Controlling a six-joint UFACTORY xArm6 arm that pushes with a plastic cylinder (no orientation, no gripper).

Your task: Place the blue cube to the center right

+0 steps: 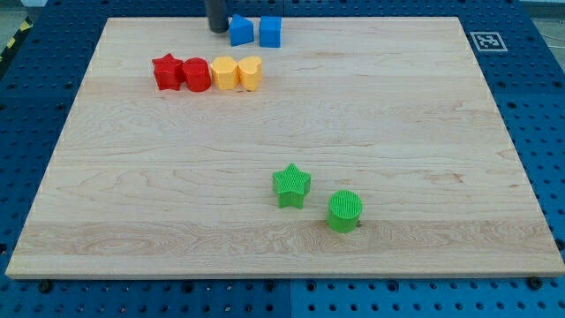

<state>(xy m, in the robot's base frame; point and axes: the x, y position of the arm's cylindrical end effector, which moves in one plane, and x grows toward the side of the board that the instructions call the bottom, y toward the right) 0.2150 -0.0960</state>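
The blue cube [270, 31] sits near the view's top edge of the wooden board [424, 150], a little left of centre. A second blue block [240, 30], with a pointed top, stands just to its left, close beside it. My tip [217, 29] is at the view's top, right next to the left side of the pointed blue block, with that block between it and the cube. Whether the tip touches the block I cannot tell.
A row below the blue blocks holds a red star [166, 71], a red cylinder [197, 75], a yellow block [224, 73] and a yellow heart-like block [251, 72]. A green star [290, 185] and a green cylinder [345, 211] stand lower down.
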